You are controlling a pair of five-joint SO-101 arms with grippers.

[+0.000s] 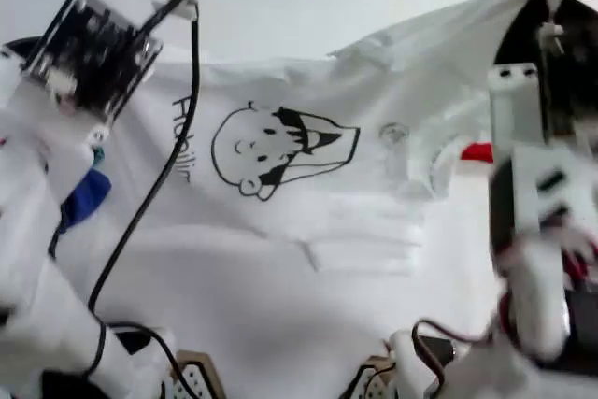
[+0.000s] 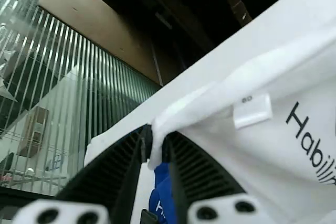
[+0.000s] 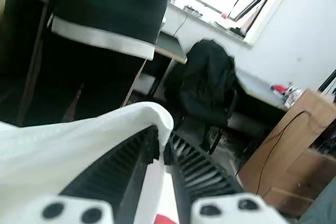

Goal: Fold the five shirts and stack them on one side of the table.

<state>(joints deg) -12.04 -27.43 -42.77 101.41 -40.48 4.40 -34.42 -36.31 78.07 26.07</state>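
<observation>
White table [image 1: 280, 16], mostly covered by one white shirt [image 1: 308, 277] spread flat, print side up. Shirt runs nearly the full width between both arms. Left arm [image 1: 47, 231] at the table's left side, right arm [image 1: 528, 231] at the right side. Far right corner of the shirt is lifted off the table into a peak. Right gripper [image 3: 161, 153]: jaws narrow, pinching a fold of the white shirt. Left gripper [image 2: 156, 148]: jaws narrow too, clamped on the shirt's edge. Cartoon face print [image 1: 280, 149] sits mid-shirt, black lettering beside it. Blue cloth [image 1: 86, 195] under the shirt edge by the left arm. Red patch [image 1: 477, 152] near the right arm, cannot tell what. Small white tag [image 2: 252, 109] on the shirt near the left gripper.
</observation>
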